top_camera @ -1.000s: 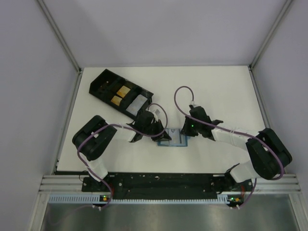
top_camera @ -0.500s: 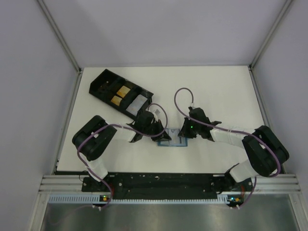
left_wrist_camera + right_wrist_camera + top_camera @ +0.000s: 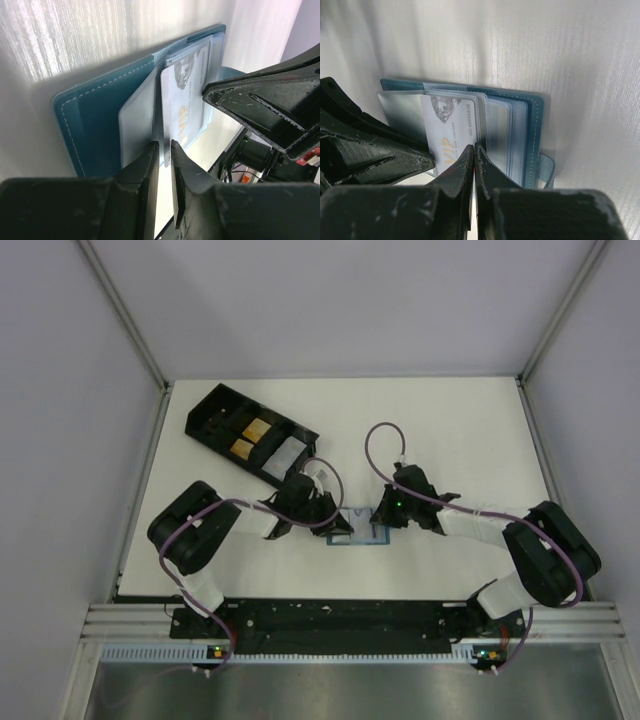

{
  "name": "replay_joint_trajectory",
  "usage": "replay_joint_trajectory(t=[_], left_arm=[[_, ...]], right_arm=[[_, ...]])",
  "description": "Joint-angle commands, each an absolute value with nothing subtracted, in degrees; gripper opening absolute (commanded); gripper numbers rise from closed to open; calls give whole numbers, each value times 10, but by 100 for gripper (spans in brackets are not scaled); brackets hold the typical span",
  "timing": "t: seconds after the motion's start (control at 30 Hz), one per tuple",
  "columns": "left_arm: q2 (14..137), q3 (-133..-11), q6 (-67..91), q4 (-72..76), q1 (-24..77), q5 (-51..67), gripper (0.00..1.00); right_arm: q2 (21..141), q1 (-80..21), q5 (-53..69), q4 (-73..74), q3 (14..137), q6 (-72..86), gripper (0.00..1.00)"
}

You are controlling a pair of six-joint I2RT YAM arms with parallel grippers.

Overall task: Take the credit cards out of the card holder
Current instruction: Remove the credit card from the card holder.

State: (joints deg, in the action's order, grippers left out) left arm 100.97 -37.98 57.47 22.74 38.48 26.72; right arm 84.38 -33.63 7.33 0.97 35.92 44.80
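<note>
White tabletop holds the small blue stitched card holder open at its middle, left gripper and right gripper both pressed nearly together at the floppy clear sleeves, where the white VIP card looks light, stiff and slick, best pinched at an exposed edge.

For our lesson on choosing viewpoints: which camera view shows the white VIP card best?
The right wrist view: the VIP card lies nearly face-on, its diamond picture and number clear. The left wrist view shows it steeply slanted. From the top external view, the card shows only small.
</note>
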Motion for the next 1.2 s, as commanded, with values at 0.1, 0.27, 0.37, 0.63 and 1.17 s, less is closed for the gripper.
replay_joint_trajectory(t=[0.1, 0.27, 0.37, 0.63, 1.17], left_arm=[[991, -343, 592, 276, 373, 282, 27], [1000, -343, 600, 301, 374, 293, 30], [1005, -346, 602, 309, 372, 295, 30], [1032, -355, 614, 345, 374, 309, 24], [1040, -295, 637, 441, 359, 318, 0]], right_arm=[[860, -328, 33, 61, 335, 435, 0], [865, -328, 38, 61, 337, 432, 0], [865, -328, 40, 60, 337, 432, 0], [867, -328, 43, 61, 337, 430, 0], [872, -316, 31, 80, 335, 432, 0]])
